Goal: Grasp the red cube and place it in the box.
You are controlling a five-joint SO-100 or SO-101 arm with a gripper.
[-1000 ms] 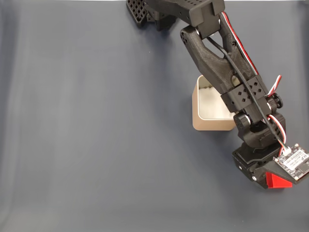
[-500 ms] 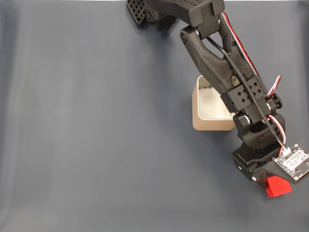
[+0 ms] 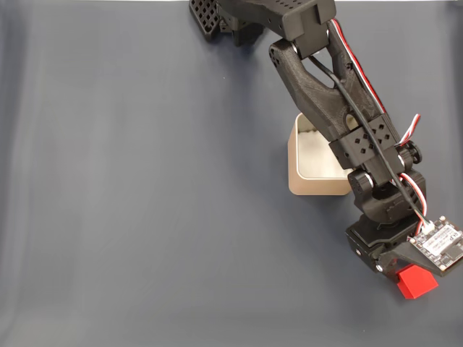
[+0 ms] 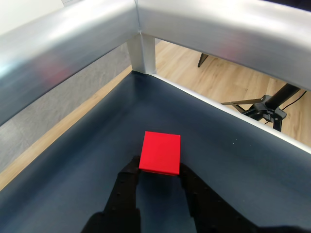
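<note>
Worktop (image 3: 145, 217): dark blue-grey covering, matt, smooth with faint creases, looks like cloth or a soft mat.

Red cube (image 4: 160, 152): plain saturated red, matt, flat faces, sharp edges, reads as plastic.

Pincer (image 4: 159, 180): black plastic, fingers (image 4: 127, 182) with a slightly grainy matt finish, like printed parts.

Arm (image 3: 325, 94): same matt black plastic, perforated blocks, glossy red, white and black wires along it.

Box (image 3: 294, 163): beige wall with a soft satin sheen, white paper-like lining inside.

Frame rails (image 4: 209, 24) in the wrist view: brushed bare metal, silvery, semi-gloss.

Floor (image 4: 228, 77) beyond: light wood planks, low sheen.
</note>
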